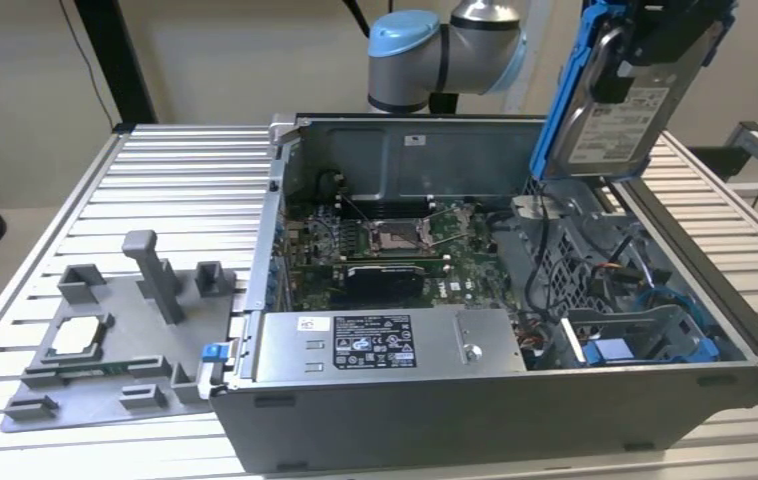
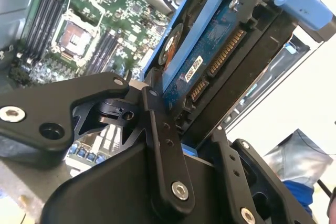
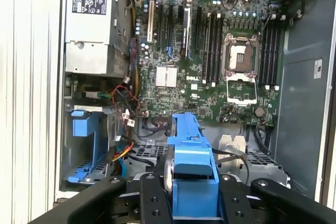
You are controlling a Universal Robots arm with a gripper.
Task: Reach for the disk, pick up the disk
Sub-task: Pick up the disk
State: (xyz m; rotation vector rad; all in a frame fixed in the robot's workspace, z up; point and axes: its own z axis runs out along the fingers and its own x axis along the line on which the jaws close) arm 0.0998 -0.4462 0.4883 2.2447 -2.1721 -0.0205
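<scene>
The disk (image 1: 613, 120), silver with a white label and a blue bracket around it, hangs upright in the air above the far right corner of the open computer case (image 1: 486, 420) in the exterior view. My gripper (image 1: 642, 55) is shut on its upper end. In the second wrist view the black fingers (image 2: 160, 140) clamp the disk (image 2: 220, 40) from both sides, its blue circuit side and connectors showing. In the first wrist view the blue bracket edge of the disk (image 3: 191, 166) sits between the fingers of the gripper (image 3: 191, 205), below the motherboard (image 3: 210, 51) in the picture.
The case lies open on a slatted metal table (image 1: 179, 170). Inside are a long grey labelled box (image 1: 379, 345), cables and a blue drive bay (image 1: 639, 340). A grey fixture tray (image 1: 99, 350) with a small silver chip lies at the exterior view's left.
</scene>
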